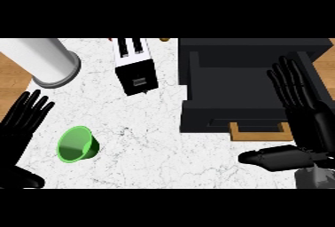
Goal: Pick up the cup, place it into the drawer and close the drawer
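A green cup [78, 144] lies on its side on the white marble counter at the lower left, its mouth facing the view. The dark drawer unit [245, 84] stands at the right with its top drawer pulled open and a wooden handle [260, 132] at its front. My left hand [20, 128] is open at the left edge, fingers straight, just left of the cup and apart from it. My right hand [304, 115] is open over the drawer's right side, fingers pointing away, thumb [271, 157] stretched left below the handle.
A large white cylinder [46, 60] stands at the upper left. A black and white toaster [136, 66] sits between it and the drawer unit. Wooden surface shows at the far left and upper right edges.
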Robot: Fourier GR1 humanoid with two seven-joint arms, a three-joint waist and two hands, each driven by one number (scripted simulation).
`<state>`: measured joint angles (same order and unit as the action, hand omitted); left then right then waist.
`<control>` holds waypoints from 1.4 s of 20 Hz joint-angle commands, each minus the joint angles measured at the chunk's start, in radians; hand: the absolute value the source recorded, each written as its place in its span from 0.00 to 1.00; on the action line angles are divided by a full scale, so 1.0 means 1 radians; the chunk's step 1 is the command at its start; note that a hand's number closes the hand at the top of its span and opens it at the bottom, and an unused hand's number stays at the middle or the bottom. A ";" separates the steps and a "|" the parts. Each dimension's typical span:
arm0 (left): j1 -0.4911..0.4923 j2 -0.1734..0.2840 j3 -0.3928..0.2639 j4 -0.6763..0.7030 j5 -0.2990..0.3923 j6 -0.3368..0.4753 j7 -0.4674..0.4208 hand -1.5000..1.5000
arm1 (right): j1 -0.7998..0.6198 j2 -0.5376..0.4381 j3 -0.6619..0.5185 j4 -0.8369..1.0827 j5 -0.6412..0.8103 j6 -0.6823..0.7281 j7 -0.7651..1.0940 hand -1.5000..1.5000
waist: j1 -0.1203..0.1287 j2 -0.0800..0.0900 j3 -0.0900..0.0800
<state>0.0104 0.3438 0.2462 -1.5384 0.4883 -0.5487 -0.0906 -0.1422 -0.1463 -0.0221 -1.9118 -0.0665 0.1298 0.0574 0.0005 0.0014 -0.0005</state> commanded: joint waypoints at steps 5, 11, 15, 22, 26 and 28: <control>0.011 -0.017 0.025 0.203 -0.167 -0.047 -0.161 0.00 | -0.006 0.013 -0.008 -0.012 0.004 0.002 0.004 0.00 | 0.000 -0.002 0.000; -0.132 0.002 0.028 0.564 -0.328 -0.044 -0.381 0.00 | -0.069 0.014 0.010 -0.005 0.040 -0.015 0.045 0.00 | -0.004 0.000 0.000; -0.185 0.061 0.034 0.821 -0.429 -0.085 -0.600 0.00 | -0.086 -0.013 -0.046 0.024 -0.015 0.017 0.034 0.00 | -0.009 0.001 -0.001; -0.345 0.072 0.007 1.125 -0.516 -0.014 -0.755 0.00 | -0.076 -0.027 -0.067 0.026 -0.042 0.047 0.034 0.00 | -0.015 0.003 -0.002; -0.342 0.038 -0.013 1.182 -0.547 0.041 -0.840 0.00 | -0.141 -0.042 -0.088 -0.013 -0.060 0.022 0.118 0.00 | -0.019 0.004 -0.003; -0.362 0.023 -0.010 1.201 -0.550 0.074 -0.878 0.00 | -0.135 -0.036 -0.093 0.104 -0.042 0.049 0.000 0.00 | -0.019 0.009 -0.003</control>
<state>-0.3227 0.3980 0.2407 -0.4078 -0.0409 -0.4452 -0.8153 -0.2605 -0.1754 -0.0959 -1.8744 -0.1044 0.1629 0.1041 -0.0164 0.0063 -0.0031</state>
